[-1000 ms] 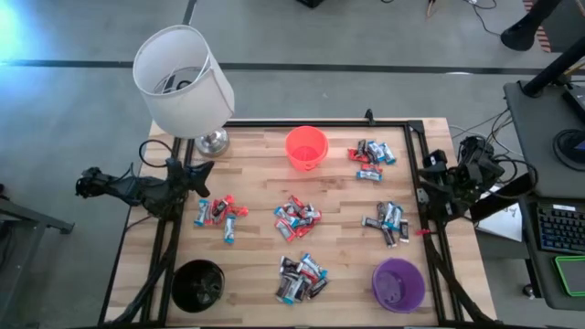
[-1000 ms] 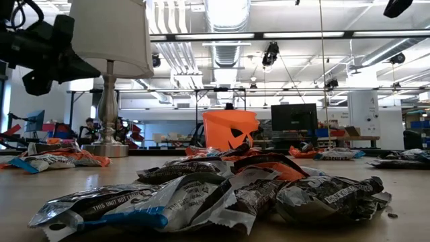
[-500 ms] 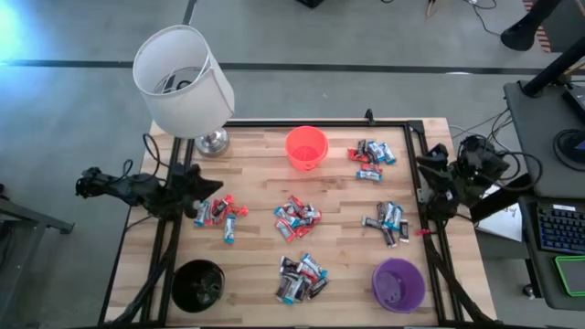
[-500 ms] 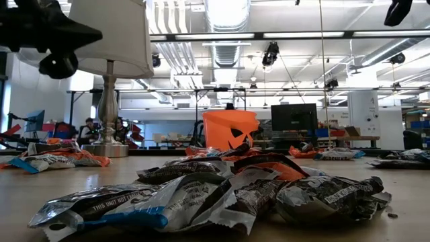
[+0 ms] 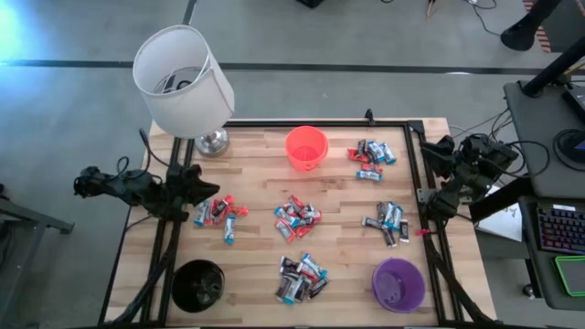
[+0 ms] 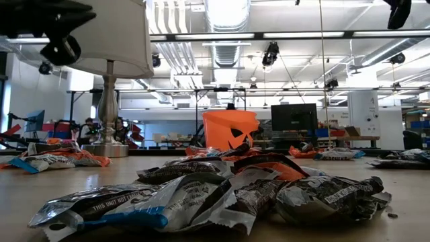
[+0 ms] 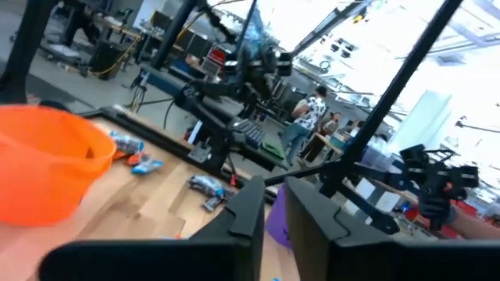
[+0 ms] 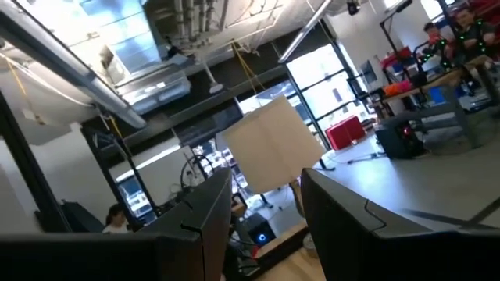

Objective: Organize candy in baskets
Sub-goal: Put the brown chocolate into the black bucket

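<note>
Candy piles [image 5: 297, 218] dot our table; our left gripper [image 5: 208, 190] is slightly parted, our right gripper [image 5: 437, 152] partly open, both holding nothing.

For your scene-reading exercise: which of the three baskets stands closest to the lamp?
The orange-red basket, at the table's far edge just beside the lamp. The black basket and purple basket sit at the opposite, near edge.

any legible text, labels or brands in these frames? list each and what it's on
"THIS UNIT NOT LABELED": partly readable on the nearest candy wrapper in the low view; the words after it are too small to read.
Other candy wrappers: print blurred, unreadable.
Orange bucket: a dark cut-out face, no text.
Background monitors and signs: too small to read.
</note>
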Controlling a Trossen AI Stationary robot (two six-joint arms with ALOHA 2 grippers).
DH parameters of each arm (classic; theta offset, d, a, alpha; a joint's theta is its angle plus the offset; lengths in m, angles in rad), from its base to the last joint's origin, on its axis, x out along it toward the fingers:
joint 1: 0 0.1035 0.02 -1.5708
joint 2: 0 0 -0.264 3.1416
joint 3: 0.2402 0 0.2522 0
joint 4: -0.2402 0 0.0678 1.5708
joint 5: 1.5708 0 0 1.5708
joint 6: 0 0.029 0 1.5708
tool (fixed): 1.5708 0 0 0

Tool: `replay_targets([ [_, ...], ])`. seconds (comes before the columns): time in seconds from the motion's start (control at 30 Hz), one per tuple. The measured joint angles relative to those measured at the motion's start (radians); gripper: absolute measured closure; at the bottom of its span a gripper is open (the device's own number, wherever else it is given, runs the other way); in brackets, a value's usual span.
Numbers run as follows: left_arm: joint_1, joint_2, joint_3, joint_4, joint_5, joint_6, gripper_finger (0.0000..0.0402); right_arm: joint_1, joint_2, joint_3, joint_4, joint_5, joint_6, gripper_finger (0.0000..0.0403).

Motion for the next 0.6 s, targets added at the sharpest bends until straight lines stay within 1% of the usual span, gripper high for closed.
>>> replay_targets([
  [0.1, 0.000, 0.043, 0.061, -0.014, 0.000, 0.043, 0.0336, 0.000, 0.000, 0.005, 0.000, 0.011, -0.002, 0.0257],
  [0.23, 0.000, 0.139, 0.157, -0.132, -0.001, 0.040, 0.0312, 0.000, 0.000, 0.006, -0.001, 0.027, 0.000, 0.0257],
  [0.37, 0.000, 0.284, 0.290, -0.280, -0.002, 0.022, 0.0312, 0.000, 0.002, 0.006, 0.000, 0.027, 0.007, 0.0257],
  [0.5, 0.000, 0.448, 0.444, -0.388, -0.002, 0.049, 0.0322, 0.000, 0.013, 0.007, -0.001, 0.027, -0.022, 0.0257],
  [0.6, 0.000, 0.563, 0.559, -0.507, -0.008, 0.057, 0.0324, 0.000, 0.019, 0.010, -0.001, 0.027, -0.043, 0.0257],
])
